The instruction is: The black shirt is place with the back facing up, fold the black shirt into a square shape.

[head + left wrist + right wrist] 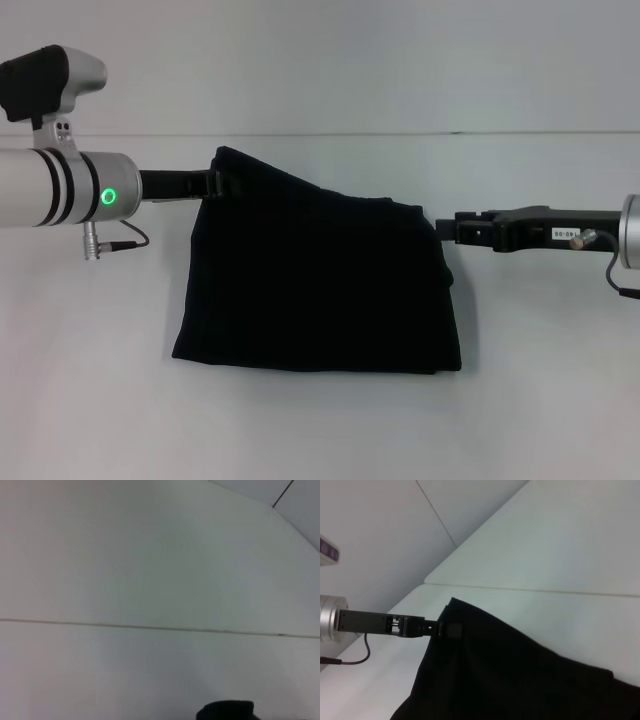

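Observation:
The black shirt (315,285) lies folded in the middle of the head view, on the white table (320,430). My left gripper (214,185) is shut on its raised upper left corner. My right gripper (441,229) is part open next to the upper right corner, which sits lower. The right wrist view shows the shirt (520,680) from the side, with the left gripper (448,629) pinching its top corner. A dark patch (226,711) shows at the edge of the left wrist view; I cannot tell what it is.
A seam in the table runs across behind the shirt, with more white table top beyond it. A thin seam line (150,626) crosses the surface in the left wrist view. A cable (125,240) hangs under the left wrist.

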